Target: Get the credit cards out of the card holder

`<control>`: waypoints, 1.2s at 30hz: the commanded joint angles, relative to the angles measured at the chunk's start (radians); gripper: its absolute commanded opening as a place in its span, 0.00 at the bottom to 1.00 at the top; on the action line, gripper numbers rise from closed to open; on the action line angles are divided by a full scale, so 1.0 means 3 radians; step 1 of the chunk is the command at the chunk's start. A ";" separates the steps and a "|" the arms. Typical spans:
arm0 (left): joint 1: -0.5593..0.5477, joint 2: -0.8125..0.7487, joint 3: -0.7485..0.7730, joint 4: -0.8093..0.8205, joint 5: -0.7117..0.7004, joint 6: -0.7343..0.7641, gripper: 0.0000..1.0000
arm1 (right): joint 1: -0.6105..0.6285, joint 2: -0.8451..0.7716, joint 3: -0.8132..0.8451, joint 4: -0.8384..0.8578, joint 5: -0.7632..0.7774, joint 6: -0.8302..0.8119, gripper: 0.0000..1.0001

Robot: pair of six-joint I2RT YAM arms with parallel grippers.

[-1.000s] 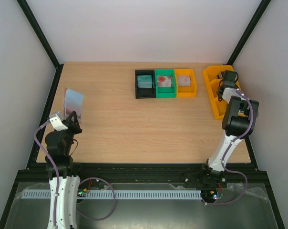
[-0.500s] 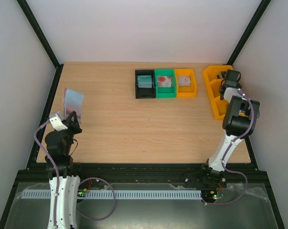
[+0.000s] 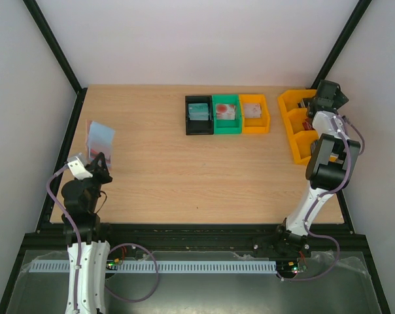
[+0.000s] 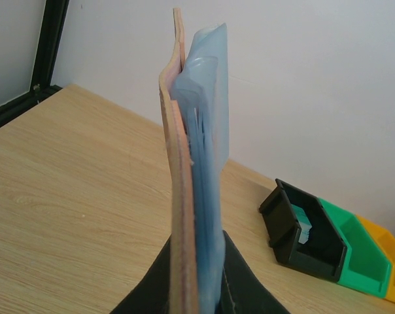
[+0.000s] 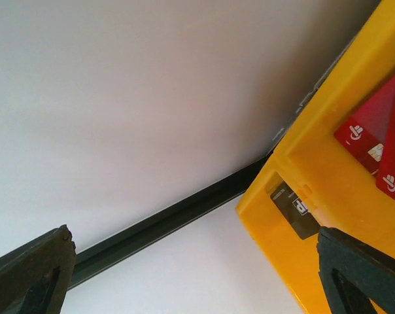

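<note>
Holding the card holder [image 4: 184, 163] upright above the worktop's [image 3: 158, 170] left side, L gripper [image 4: 191, 288] is clamped on it. R gripper [image 5: 194, 268] spread wide over yellow bin [image 5: 302, 176] w/ red credit cards [image 5: 374, 140], probably two.

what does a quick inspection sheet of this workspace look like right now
surface: wooden table, small mark seen
job's things: card holder upright in the left gripper; red credit card inside the yellow bin
clutter: black bin, green bin, orange bin in a row at the far side, each holding something
grippers: left gripper shut on card holder; right gripper open above yellow bin
cables: cables loop along both arms
surroundings: white walls, black frame posts
</note>
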 commanded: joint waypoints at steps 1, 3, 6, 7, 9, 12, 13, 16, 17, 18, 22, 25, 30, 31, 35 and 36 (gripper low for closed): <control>0.0026 -0.0043 0.0024 0.0131 0.0028 0.0020 0.03 | -0.0015 -0.0113 0.0118 -0.0171 0.0183 0.0011 0.99; 0.0028 -0.0040 0.0025 0.0140 0.0045 0.0016 0.02 | -0.0012 -0.0158 0.0189 -0.0031 0.0031 -0.0415 0.99; 0.0027 -0.0031 0.0024 0.0193 0.0217 -0.0002 0.02 | 0.0139 -0.0251 0.0381 0.0213 -0.0328 -0.1560 0.99; 0.0028 -0.0029 0.0023 0.0231 0.0325 -0.0008 0.02 | 0.0246 -0.0318 0.0384 0.0385 -0.0426 -0.1932 0.99; 0.0029 -0.0029 0.0010 0.0361 0.0658 -0.0042 0.02 | 0.0522 -0.0446 0.0331 0.0704 -0.0730 -0.2611 0.99; 0.0029 -0.0033 -0.0025 0.0638 0.1240 -0.0146 0.02 | 0.1049 -0.0589 0.0245 0.1102 -0.1355 -0.3566 0.99; 0.0029 -0.0034 -0.0030 0.0724 0.1405 -0.0185 0.02 | 0.1260 -0.0609 0.0245 0.1194 -0.1611 -0.3909 1.00; 0.0029 -0.0030 -0.0011 0.0948 0.1775 -0.0239 0.02 | 0.1832 -0.0656 0.0244 0.1384 -0.2527 -0.4815 0.98; 0.0029 -0.0022 0.0010 0.1010 0.1886 -0.0228 0.02 | 0.2010 -0.0672 0.0186 0.1448 -0.2922 -0.5068 0.98; 0.0029 -0.0003 0.0040 0.1058 0.2012 -0.0212 0.02 | 0.2171 -0.0697 0.0167 0.1493 -0.3422 -0.5287 0.98; 0.0020 0.0092 0.0171 0.1146 0.2497 -0.0028 0.02 | 0.2923 -0.0833 0.0351 0.0512 -0.4780 -0.6633 0.99; 0.0024 0.0130 0.0304 0.0983 0.2708 0.0234 0.02 | 0.3325 -0.0824 0.0753 -0.1067 -0.4715 -0.8106 0.99; 0.0019 0.0153 0.0543 0.0541 0.3106 0.0685 0.02 | 0.3577 -0.0859 0.0735 -0.1530 -0.4166 -0.8223 0.99; 0.0019 0.0153 0.0585 0.0474 0.3158 0.0746 0.02 | 0.3622 -0.0863 0.0719 -0.1588 -0.4111 -0.8285 0.99; 0.0019 0.0152 0.0718 0.0225 0.3103 0.0866 0.02 | 0.3722 -0.0744 0.0904 -0.2245 -0.4304 -0.8658 0.99; 0.0018 0.0155 0.0743 0.0182 0.3065 0.0891 0.02 | 0.3724 -0.0707 0.0981 -0.2434 -0.4336 -0.8767 0.99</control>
